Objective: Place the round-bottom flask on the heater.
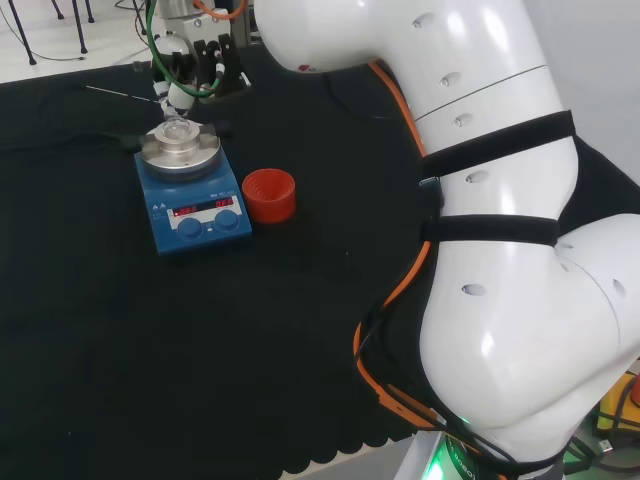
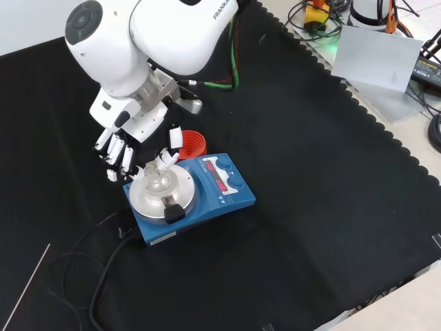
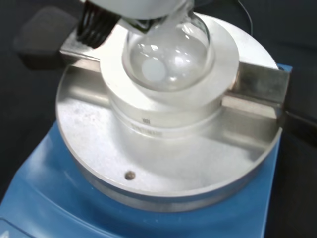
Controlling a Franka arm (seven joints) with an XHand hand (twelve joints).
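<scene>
The clear round-bottom flask [image 1: 178, 130] [image 2: 160, 181] sits with its bulb [image 3: 168, 54] in the well of the round metal block [image 3: 163, 148] on top of the blue heater [image 1: 195, 215] [image 2: 224, 196]. Its neck tilts up toward the hand [image 2: 131, 118] [image 1: 182, 92], which hovers just above and behind it. The fingers [image 2: 116, 155] hang fairly straight at one side of the neck and the thumb [image 2: 172, 141] at the other, spread apart. I see no finger curled round the glass. A blurred white part of the hand [image 3: 143, 7] shows over the flask's neck.
A red ribbed ring stand [image 1: 268, 194] [image 2: 193, 143] stands right beside the heater. The heater's black cable [image 2: 103, 276] trails over the cloth in the front view. A thin rod [image 1: 120, 93] lies on the cloth. The arm's white links [image 1: 500, 250] stand at the head view's right.
</scene>
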